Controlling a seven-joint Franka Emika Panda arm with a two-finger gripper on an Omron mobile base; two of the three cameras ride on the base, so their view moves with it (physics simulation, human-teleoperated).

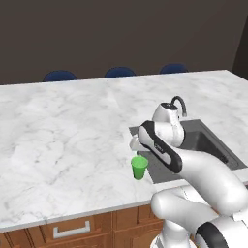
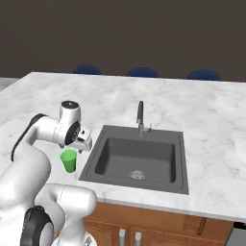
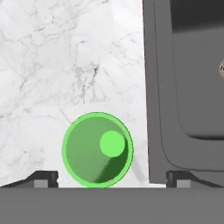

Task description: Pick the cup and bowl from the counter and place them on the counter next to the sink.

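Green cup (image 3: 97,149) upright on counter (image 3: 52,65), beside sink (image 3: 188,87).

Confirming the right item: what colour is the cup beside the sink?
Bright green cup, clearest in the hand view.

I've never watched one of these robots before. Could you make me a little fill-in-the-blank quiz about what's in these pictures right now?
1. The cup standing on the counter is bright ____ in colour.
2. The cup stands upright on the marble just beside the dark grey ____.
3. The gripper hangs above the cup with its two fingertips spread ____, touching nothing.
4. Behind the basin rises a curved ____ for water.

Missing words: green; sink; open; faucet
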